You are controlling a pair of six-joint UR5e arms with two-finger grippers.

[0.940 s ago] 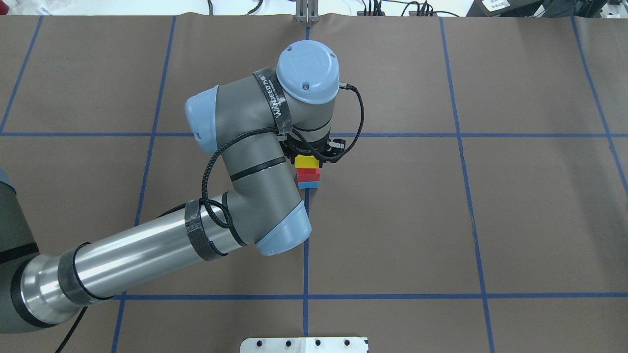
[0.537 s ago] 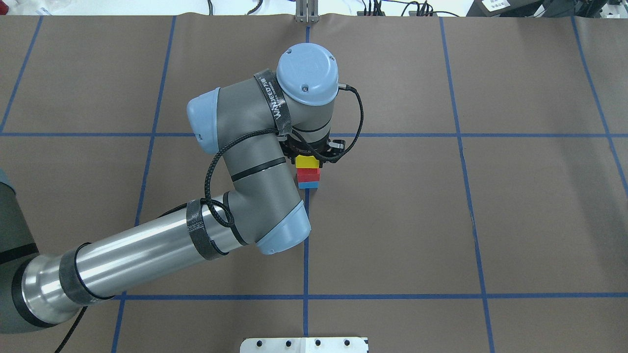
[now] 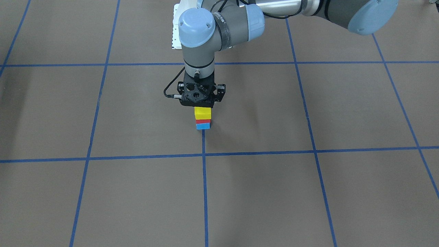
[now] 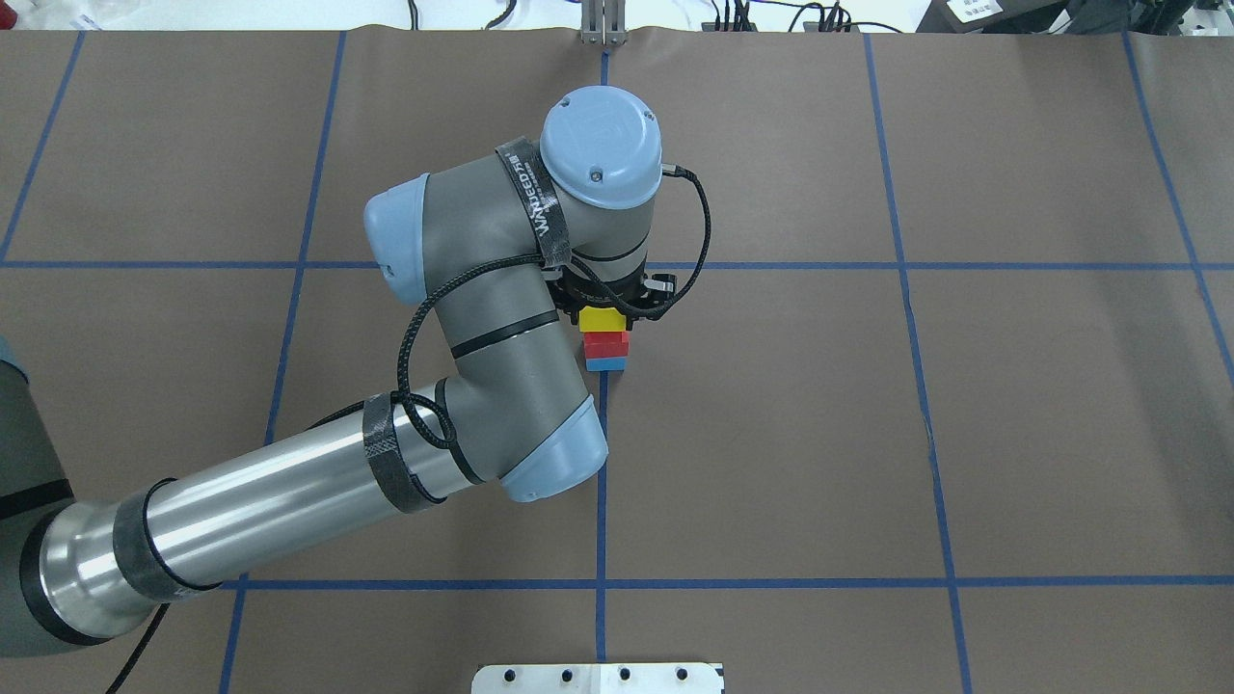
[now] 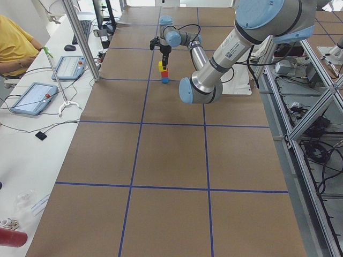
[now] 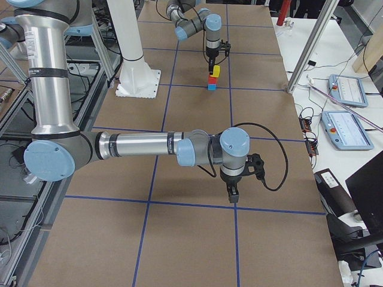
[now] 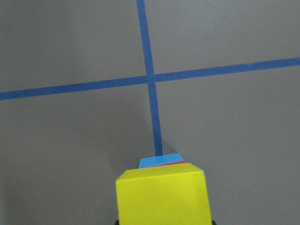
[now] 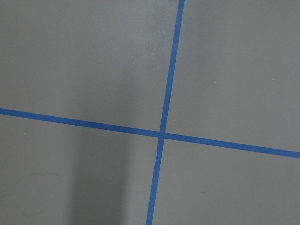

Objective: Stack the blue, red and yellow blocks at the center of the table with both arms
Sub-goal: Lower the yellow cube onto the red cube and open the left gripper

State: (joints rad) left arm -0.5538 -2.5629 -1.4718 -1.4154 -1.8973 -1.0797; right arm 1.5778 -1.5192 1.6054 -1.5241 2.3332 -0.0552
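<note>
**A:** Where is the stack?

**B:** Mid-worktop. The blue block [image 3: 203, 126] sits on the brown worktop [image 3: 308, 192], the red block [image 3: 202, 121] is on it and the yellow block [image 3: 202, 112] is on top. Seen from overhead, the blue block's base straddles the blue tape line [image 4: 600, 501] that runs 12 to 6, just to the 6 o'clock side of a tape crossing.

**A:** And the left end effector?

**B:** The left end effector [image 3: 202, 105] points straight down over the stack. In its wrist view the black finger ends sit tight against the yellow block's two lower corners with no gap showing. It is closed to block width on the yellow block.

**A:** How much room is around it?

**B:** From overhead there is bare worktop from 1 o'clock round to 6, out to the edges. The left arm's wrist and elbow fill 7 through 11, and its black cable [image 4: 699, 231] loops out at 1 o'clock. The robot's white base plate [image 4: 598, 678] lies at 6, at the near edge.

**A:** The right end effector?

**B:** The right end effector [image 6: 232, 194] hangs near a tape crossing, well apart from the stack. I cannot tell how far its fingers are parted.

**A:** Any writing?

**B:** There is white lettering on the black strap [image 4: 542, 198] round the left wrist, but it is too blurred to read with certainty.
</note>
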